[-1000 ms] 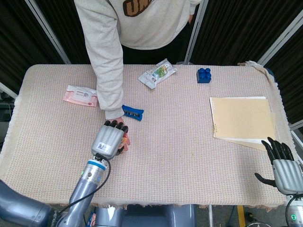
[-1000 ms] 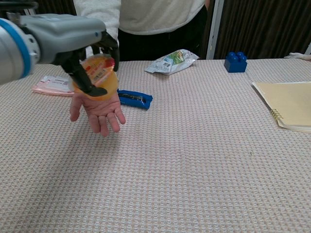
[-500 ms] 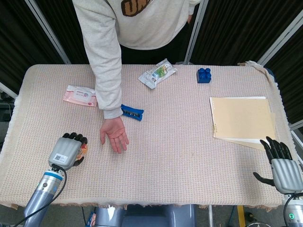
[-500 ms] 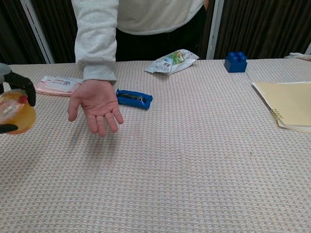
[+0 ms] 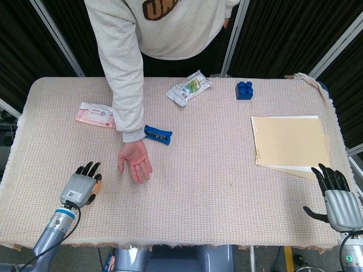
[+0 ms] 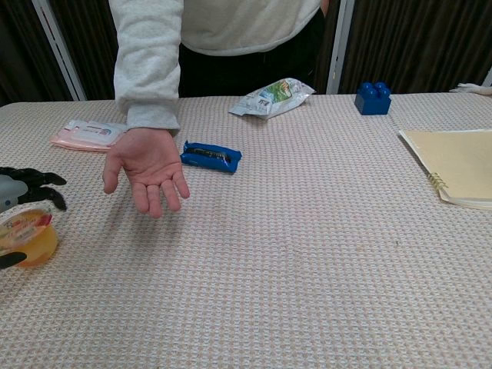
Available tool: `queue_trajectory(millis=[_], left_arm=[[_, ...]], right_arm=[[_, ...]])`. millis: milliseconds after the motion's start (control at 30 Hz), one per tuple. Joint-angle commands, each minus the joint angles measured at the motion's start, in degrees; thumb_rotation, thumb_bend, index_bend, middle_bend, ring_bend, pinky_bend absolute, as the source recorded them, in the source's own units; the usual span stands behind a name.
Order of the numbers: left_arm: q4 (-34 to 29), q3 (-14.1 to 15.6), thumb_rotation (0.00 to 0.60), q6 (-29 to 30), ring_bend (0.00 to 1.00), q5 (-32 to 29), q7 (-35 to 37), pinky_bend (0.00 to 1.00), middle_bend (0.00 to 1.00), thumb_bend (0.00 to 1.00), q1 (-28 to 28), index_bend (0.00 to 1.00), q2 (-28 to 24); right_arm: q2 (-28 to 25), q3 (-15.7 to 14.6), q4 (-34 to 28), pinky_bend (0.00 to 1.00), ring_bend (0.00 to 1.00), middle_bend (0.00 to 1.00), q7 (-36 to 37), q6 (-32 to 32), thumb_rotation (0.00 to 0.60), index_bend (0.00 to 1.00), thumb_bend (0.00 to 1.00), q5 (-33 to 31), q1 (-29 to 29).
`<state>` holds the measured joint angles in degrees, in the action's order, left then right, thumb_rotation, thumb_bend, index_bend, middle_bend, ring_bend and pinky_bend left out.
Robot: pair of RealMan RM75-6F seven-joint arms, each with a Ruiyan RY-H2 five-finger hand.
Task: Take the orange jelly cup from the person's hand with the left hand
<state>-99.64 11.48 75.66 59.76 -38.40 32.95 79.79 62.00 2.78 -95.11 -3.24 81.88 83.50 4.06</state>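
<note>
The orange jelly cup (image 6: pixel 28 240) with its printed lid stands on the tablecloth at the front left; in the head view only a sliver of the cup (image 5: pixel 98 186) shows beside my left hand (image 5: pixel 79 187). My left hand (image 6: pixel 17 196) lies around it with its black fingers (image 6: pixel 34 179) stretched out and spread, thumb low beside the cup. The person's hand (image 5: pixel 136 161) hovers palm up and empty to the right of the cup, also seen as the person's hand (image 6: pixel 146 169) in the chest view. My right hand (image 5: pixel 338 197) hangs off the front right table edge, fingers apart, holding nothing.
A blue wrapped bar (image 5: pixel 158 134) lies by the person's wrist. A pink wipes pack (image 5: pixel 95 114) sits at the left, a snack bag (image 5: pixel 189 88) and a blue block (image 5: pixel 244 90) at the back. A tan notebook (image 5: pixel 290 141) lies at the right.
My left hand carried the cup left and toward me, away from the person's palm, and lowered it to the table. Its fingers went from curled around the cup to stretched out.
</note>
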Motion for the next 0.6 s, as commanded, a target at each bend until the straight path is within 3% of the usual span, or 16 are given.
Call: queue_trajectory(millis=[33,167,300,467,600], left_arm=[[-0.9,-0.9,0.6,0.8,0.0,1.6,1.1,0.0,0.0,0.3,-0.9,0.05,-0.8],[-3.3,-1.0,0.6,3.9,0.0,5.7,3.5,0.0,0.0,0.29,-2.8,0.04,-3.4],[-5.3,0.9,0.6,9.7,0.0,13.0,7.1,0.0,0.0,0.28,-6.6,0.04,-7.0],[-2.2,3.9,0.6,18.6,0.0,21.7,11.2,0.0,0.0,0.24,-13.1,0.01,-10.1],[-1.3,5.2,0.6,20.8,0.0,23.1,15.0,0.0,0.0,0.22,-16.9,0.0,-12.3]], right_arm=[[0.0,0.0,0.0,0.0,0.0,0.0,-0.1,0.0,0.6,0.08,0.07,0.0,0.0],[0.0,0.0,0.0,0.0,0.0,0.0,-0.3,0.0,0.6,0.08,0.07,0.1,0.0],[0.2,0.0,0.0,0.0,0.0,0.0,-0.6,-0.1,0.6,0.08,0.07,0.1,0.1],[0.5,0.0,0.0,0.0,0.0,0.0,-1.4,-0.1,0.6,0.08,0.07,0.4,0.3],[0.7,0.0,0.2,0.0,0.0,0.0,-2.0,0.3,0.6,0.08,0.07,0.6,0.2]])
